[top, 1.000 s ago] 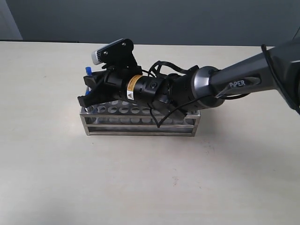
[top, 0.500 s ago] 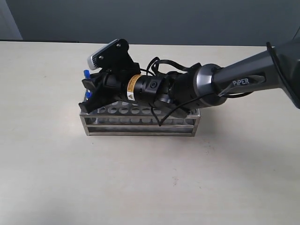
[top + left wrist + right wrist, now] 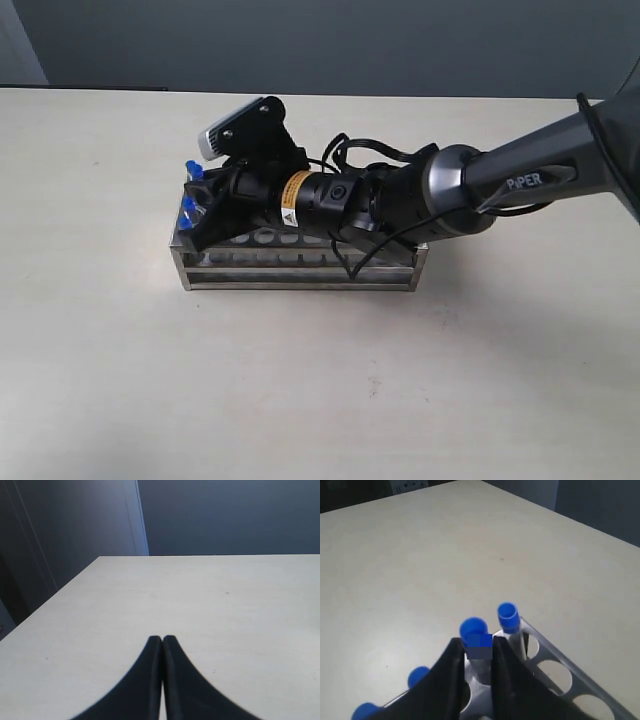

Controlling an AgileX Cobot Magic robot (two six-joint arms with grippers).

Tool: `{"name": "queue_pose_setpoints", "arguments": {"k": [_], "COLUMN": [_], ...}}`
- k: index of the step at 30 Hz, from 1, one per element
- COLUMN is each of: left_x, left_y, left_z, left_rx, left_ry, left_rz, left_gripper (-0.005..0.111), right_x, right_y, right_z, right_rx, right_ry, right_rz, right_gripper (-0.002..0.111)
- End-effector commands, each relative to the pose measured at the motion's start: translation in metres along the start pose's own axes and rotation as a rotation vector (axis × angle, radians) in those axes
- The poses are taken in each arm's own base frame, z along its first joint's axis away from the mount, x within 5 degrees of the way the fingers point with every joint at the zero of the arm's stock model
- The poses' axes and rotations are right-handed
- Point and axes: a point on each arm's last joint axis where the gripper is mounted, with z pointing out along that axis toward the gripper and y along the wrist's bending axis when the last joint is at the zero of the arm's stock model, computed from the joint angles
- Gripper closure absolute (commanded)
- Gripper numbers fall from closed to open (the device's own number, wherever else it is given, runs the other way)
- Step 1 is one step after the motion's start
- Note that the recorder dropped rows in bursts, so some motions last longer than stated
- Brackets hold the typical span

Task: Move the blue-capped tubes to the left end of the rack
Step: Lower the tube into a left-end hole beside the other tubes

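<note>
Right gripper (image 3: pixel 476 644): my fingers (image 3: pixel 454 672) stand close on either side of one tube (image 3: pixel 474 629) and are clamped on its body just under the blue cap. The lower part of that tube is hidden behind my fingers, so I cannot tell whether it is seated in a hole or held above one.

Other tubes: a second tube (image 3: pixel 508 614) stands upright in a corner hole of the top plate. It is just beside the clamped one and apart from my fingers. Two more caps (image 3: pixel 419 676) show on the far side of my other finger. Their bodies are out of sight.

Rack (image 3: pixel 300 272): in the exterior view it lies on the table (image 3: pixel 320 400), a little toward 9 o'clock from centre, with its long side running 9 to 3. My right arm (image 3: pixel 520 180) enters from 3 o'clock and stretches over the top plate. It puts the gripper at the rack's 9 o'clock end. Every blue cap visible in that view sits at that same end, one at the back corner toward 11 o'clock and the others nearer the front.

Left gripper (image 3: pixel 162 640): my fingers are together, inner faces touching along their length. They are above the table surface, with a dark wall (image 3: pixel 225 515) beyond its far edge.
</note>
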Motion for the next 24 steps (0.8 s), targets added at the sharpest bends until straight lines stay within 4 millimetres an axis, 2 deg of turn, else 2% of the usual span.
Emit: {"name": "queue_pose_setpoints", "arguments": {"k": [1, 3, 5, 9, 12, 17, 24], "left_x": [0.000, 0.000, 0.000, 0.000, 0.000, 0.000, 0.000], "left_y": [0.000, 0.000, 0.000, 0.000, 0.000, 0.000, 0.000], "left_z": [0.000, 0.000, 0.000, 0.000, 0.000, 0.000, 0.000], "left_rx": [-0.003, -0.003, -0.003, -0.003, -0.003, -0.003, -0.003], "left_ry": [-0.010, -0.010, -0.010, -0.010, -0.010, -0.010, -0.010], "left_rz": [0.000, 0.000, 0.000, 0.000, 0.000, 0.001, 0.001], "left_gripper": [0.106, 0.106, 0.106, 0.106, 0.106, 0.106, 0.106], "right_x": [0.012, 0.012, 0.012, 0.012, 0.011, 0.005, -0.032], "right_y": [0.019, 0.018, 0.019, 0.019, 0.019, 0.017, 0.015], "right_z": [0.001, 0.001, 0.001, 0.001, 0.001, -0.002, -0.023], "right_rx": [-0.082, -0.082, -0.083, -0.087, -0.088, -0.071, -0.002], "right_ry": [0.047, 0.045, 0.044, 0.043, 0.042, 0.023, 0.007], "right_rz": [-0.011, -0.011, -0.011, -0.016, -0.016, 0.002, -0.098], "right_gripper": [0.108, 0.106, 0.099, 0.071, 0.062, 0.062, 0.062]}}
